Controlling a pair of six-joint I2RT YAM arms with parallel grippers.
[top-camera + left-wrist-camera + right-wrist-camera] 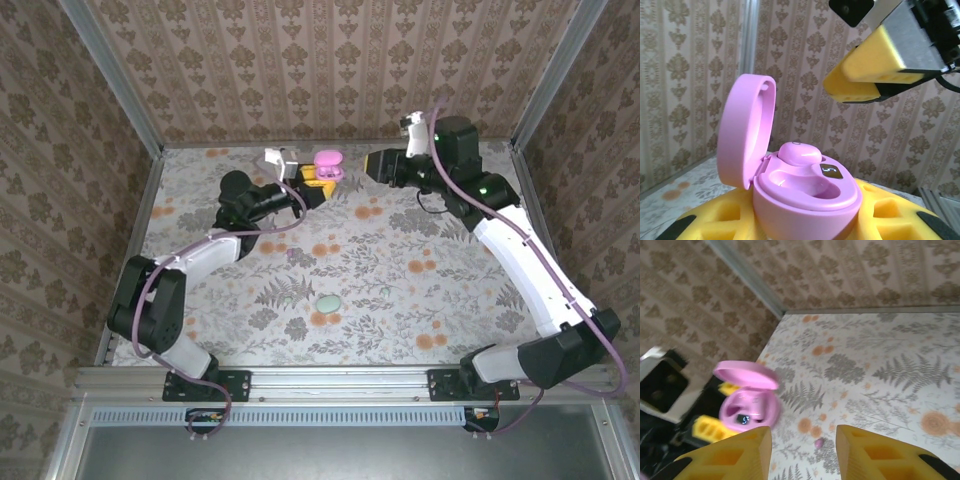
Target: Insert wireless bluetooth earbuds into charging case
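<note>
grips the pink charging case (807, 202) in the left jaws, clenched, with yellow pads (715, 220) pressed against its base on either side. holds it upright between the pads, lid (747, 130) swung open and standing at the left side of the jaws. carries one pink earbud (799, 152) seated in the far well of the case, just beside a small lit display (830, 172); leaves the nearer well hollow. hangs the right jaws above and to the right of the left jaws, released, pads (735, 455) apart with nothing between them and patterned worktop (865, 370) visible through the gap. shows a tiny pink speck (819, 443) on the worktop just beyond that gap, apart from the case, too small to identify. rests a mint oval case (327, 302) on the worktop well behind both jaws, toward the arm bases.
</note>
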